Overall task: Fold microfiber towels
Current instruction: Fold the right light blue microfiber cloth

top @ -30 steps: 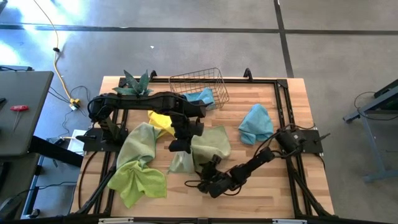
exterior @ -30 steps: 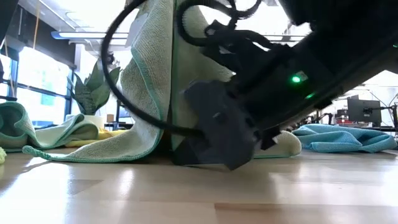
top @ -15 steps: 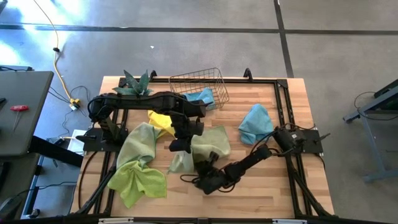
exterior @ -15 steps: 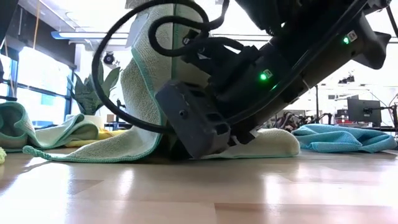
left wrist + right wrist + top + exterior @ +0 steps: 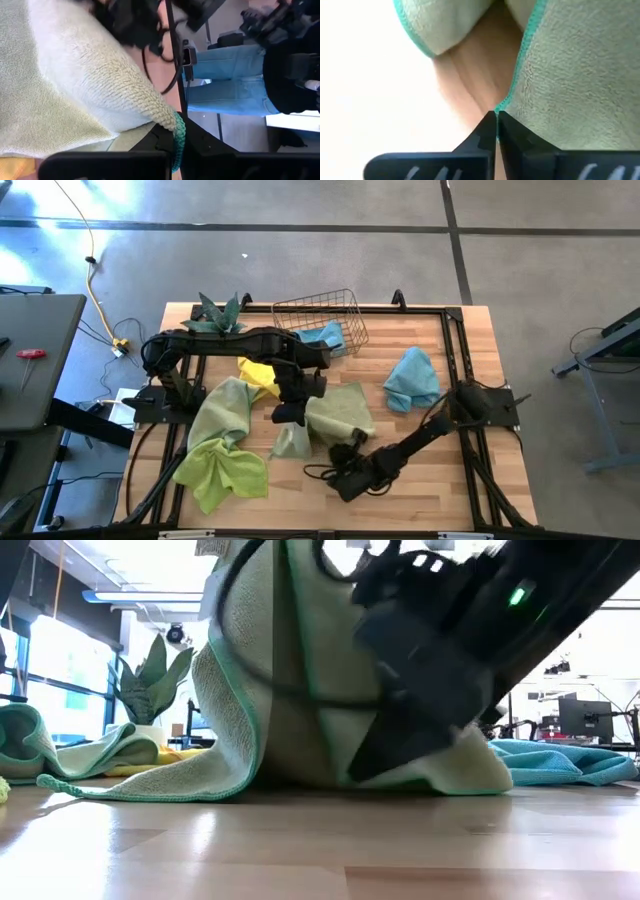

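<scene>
Dark arms (image 5: 405,448), looping black cables (image 5: 318,472)

Grey concrete floor (image 5: 300,260) — bright windows (image 5: 60,670) behind

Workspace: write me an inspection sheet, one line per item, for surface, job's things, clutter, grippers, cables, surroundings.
Surface: wooden table inside a black frame.
Job's things: pale sage towel at centre, pinched by both grippers; second sage towel and lime towel at left; yellow towel beside them; blue towel at right; another blue towel in the wire basket.
Clutter: potted plant at the far left corner.
Grippers: left gripper shut on the sage towel's teal hem; right gripper shut on its edge, low over the table.
Cables: black loops by the right arm; yellow cable on the floor.
Surroundings: a person in jeans beyond the table.
</scene>
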Motion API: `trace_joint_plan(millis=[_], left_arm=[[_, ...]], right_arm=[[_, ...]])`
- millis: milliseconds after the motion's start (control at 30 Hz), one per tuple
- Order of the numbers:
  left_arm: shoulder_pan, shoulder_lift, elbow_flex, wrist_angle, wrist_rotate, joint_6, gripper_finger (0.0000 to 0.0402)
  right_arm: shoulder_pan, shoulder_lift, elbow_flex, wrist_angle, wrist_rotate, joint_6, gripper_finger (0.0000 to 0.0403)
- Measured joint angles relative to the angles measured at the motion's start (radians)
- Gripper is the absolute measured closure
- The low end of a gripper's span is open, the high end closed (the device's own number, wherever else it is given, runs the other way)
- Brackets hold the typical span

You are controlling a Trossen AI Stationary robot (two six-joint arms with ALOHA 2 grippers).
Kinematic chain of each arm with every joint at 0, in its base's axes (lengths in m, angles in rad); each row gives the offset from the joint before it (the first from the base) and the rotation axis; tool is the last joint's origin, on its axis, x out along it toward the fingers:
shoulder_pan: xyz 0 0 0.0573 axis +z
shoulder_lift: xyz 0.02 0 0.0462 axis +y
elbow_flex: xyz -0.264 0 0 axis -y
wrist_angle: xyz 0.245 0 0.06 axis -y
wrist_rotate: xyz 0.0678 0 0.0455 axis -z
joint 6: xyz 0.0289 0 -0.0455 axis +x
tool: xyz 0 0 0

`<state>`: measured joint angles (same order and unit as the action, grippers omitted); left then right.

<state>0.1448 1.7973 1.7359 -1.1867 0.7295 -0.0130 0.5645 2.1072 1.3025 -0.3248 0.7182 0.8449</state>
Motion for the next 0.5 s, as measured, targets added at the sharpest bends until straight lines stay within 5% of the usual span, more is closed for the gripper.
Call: trace_joint_plan(millis=[500], left_arm=[[-0.076,0.0,0.0,-0.017,-0.018,0.024,0.0401]], right_arm=[[0.113,-0.339,0.002,-0.384,0.014,0.231,0.0403]])
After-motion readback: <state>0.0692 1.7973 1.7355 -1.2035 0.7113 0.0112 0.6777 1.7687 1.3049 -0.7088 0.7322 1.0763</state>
